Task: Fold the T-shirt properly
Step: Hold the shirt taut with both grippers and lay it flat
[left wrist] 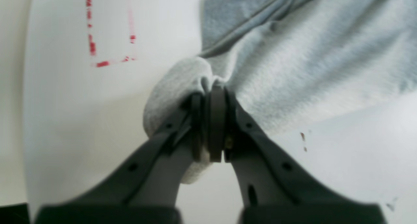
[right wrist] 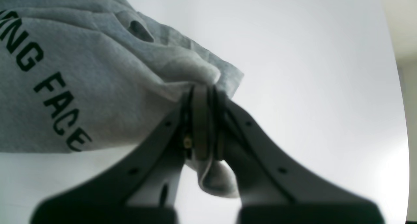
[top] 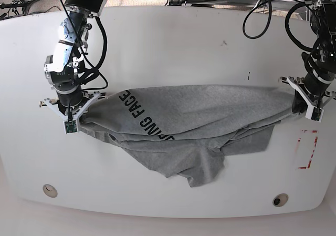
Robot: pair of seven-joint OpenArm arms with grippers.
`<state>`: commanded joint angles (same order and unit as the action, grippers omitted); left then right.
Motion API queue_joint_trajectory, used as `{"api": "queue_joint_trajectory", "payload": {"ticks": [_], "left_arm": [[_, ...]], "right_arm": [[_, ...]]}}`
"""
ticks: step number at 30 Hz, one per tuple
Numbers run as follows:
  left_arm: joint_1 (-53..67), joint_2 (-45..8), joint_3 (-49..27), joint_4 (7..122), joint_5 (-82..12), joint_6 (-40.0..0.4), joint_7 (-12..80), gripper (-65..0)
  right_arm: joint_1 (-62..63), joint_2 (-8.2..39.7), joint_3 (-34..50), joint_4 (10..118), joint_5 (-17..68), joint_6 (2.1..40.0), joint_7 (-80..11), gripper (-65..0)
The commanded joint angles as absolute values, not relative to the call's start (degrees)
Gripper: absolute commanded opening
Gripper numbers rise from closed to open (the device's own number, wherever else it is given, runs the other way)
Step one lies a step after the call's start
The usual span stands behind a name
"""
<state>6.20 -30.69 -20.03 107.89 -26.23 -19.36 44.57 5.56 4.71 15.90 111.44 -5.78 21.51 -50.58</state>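
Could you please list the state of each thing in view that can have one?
T-shirt: unfolded, stretched between both hands, lower part sagging in wrinkles on the table, lettering facing up.
Left hand: shut on a bunched edge of the T-shirt.
Right hand: shut on the T-shirt's opposite edge.

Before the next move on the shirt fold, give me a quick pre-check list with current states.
1. Left claw shut on the T-shirt: ok, fabric bunched between the jaws.
2. Right claw shut on the T-shirt: ok, cloth wrapped around the pads.
3. Shirt stretched between both claws: ok along the top edge in the base view.
4. Shirt flat and unwrinkled: not ok, the lower part hangs crumpled with a flap toward the table's near edge.
5. Lettering side up: ok, visible near the right claw.
6. Sleeves laid out: cannot tell, hidden in the folds.
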Motion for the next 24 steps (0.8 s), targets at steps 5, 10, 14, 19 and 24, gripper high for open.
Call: {"api": "queue_joint_trajectory", "payload": {"ticks": [5,10,14,19,24], "left_arm": [[-1.36,-34.82,-20.49,106.07,-26.53,-19.12,45.16,-65.0],[-3.54,-35.60,-20.63,105.52,-26.70,-18.98,45.06,-65.0],[-3.38,-35.91,-20.12,105.83,-26.46,-18.71,43.79,-65.0],[-3.84,-35.60,-19.45,105.20,-26.50,-18.69,43.89,-65.0],[-3.44,-33.86,-17.13,104.64,-25.65,-18.92,44.28,-65.0]], "right_arm": [[12.68,5.88,11.17,110.04,-7.32,20.96,-52.95,-64.4],[15.03,6.35,10.86,108.08,-6.73,20.78,-53.17,-64.4],[16.16,7.09,12.23,103.10,-5.72,20.11,-51.26,-64.6],[16.63,7.06,12.68,101.07,-5.34,20.01,-50.74,-64.6],[15.29,6.62,12.71,100.41,-6.51,20.04,-50.30,-64.9]]}}
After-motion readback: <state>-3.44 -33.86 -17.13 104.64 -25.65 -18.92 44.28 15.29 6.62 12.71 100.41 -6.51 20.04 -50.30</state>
